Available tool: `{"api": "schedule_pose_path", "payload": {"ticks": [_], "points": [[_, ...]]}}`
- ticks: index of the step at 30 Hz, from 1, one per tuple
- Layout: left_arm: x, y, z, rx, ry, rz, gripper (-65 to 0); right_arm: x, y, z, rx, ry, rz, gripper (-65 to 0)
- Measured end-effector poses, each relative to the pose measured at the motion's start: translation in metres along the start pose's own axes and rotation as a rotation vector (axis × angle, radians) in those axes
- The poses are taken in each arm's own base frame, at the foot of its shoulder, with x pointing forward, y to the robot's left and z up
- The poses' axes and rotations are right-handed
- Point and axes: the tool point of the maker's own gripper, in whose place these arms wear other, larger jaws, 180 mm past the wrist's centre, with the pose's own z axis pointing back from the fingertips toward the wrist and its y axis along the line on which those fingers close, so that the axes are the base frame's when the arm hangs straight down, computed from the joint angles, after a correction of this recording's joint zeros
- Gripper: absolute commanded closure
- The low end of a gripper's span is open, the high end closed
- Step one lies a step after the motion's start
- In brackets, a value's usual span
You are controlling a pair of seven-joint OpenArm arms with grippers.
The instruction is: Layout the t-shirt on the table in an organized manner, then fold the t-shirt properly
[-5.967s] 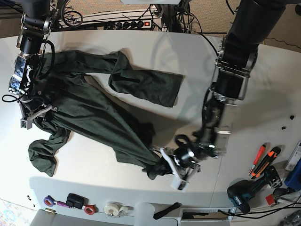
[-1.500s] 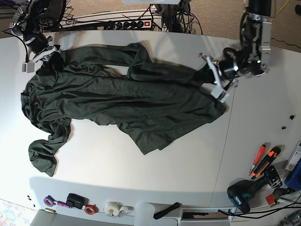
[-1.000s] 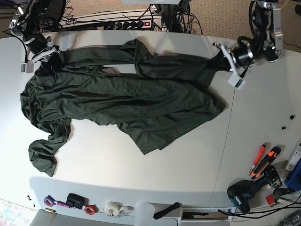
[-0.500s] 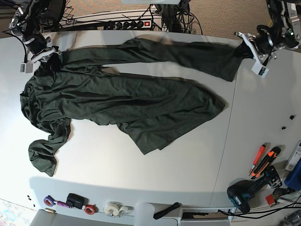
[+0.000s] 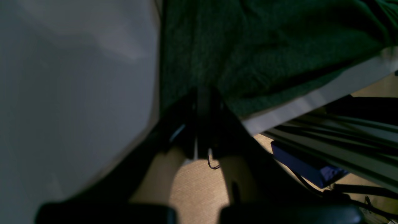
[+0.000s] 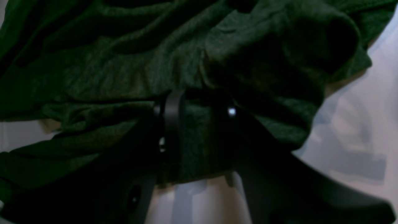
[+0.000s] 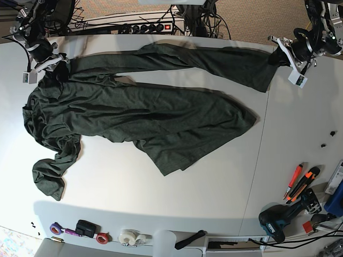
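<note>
Base: left gripper (image 7: 285, 55) has carried its corner of the t-shirt (image 7: 139, 115) out to the upper right of the frame, up from bottom centre a few seconds back. That edge is now a long taut band along the top of the table (image 7: 177, 193). Barely any travel in the last half second, so the pull looks finished. Right gripper (image 7: 52, 67) isn't moving, upper left, at the other corner. Lower body and the sleeve at lower left are still crumpled, so layout is only partly done

Left wrist: jaws pressed tight together on a pinch of dark green fabric, centre frame. Cloth runs to the upper right, along the table's far edge, with floor below

Right wrist: jaws part-way apart, a thick bunch of cloth lying between them, centre frame, bare white table at the right

Judgement: top edge straight, next is flattening the hem and sleeves before any fold
</note>
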Motion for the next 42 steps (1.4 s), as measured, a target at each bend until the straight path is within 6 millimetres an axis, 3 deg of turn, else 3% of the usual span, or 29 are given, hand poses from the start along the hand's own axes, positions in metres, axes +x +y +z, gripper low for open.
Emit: {"api": "schedule_pose_path", "payload": {"ticks": [13, 16, 20, 25, 31, 36, 42], "points": [[0.002, -0.014, 0.0, -0.083, -0.017, 0.033, 0.0, 0.001, 0.0, 0.0, 0.001, -0.004, 0.001, -19.8], [0.002, -0.023, 0.001, -0.135, -0.029, 0.027, 0.0, 0.005, 0.002, 0.001, 0.018, -0.021, -0.012, -23.6], [0.01, -0.033, 0.003, -0.191, -0.071, 0.012, -0.1, 0.017, -0.006, 0.006, 0.007, -0.017, 0.022, -23.6], [0.034, -0.03, 0.021, -0.202, -0.179, 0.009, -7.9, 0.031, -0.005, 0.011, 0.004, -0.042, 0.06, -23.6], [0.064, -0.024, 0.047, -0.165, -0.304, -0.018, -8.3, 0.065, 0.013, 0.023, 0.011, -0.122, 0.152, -23.6], [0.089, -0.021, 0.05, -0.148, -0.365, -0.056, -9.3, 0.082, 0.026, 0.029, 0.022, -0.175, 0.202, -23.6], [0.129, -0.016, 0.058, -0.123, -0.483, -0.102, -18.2, 0.091, 0.001, 0.03, -0.124, -0.197, 0.234, -23.6]]}}
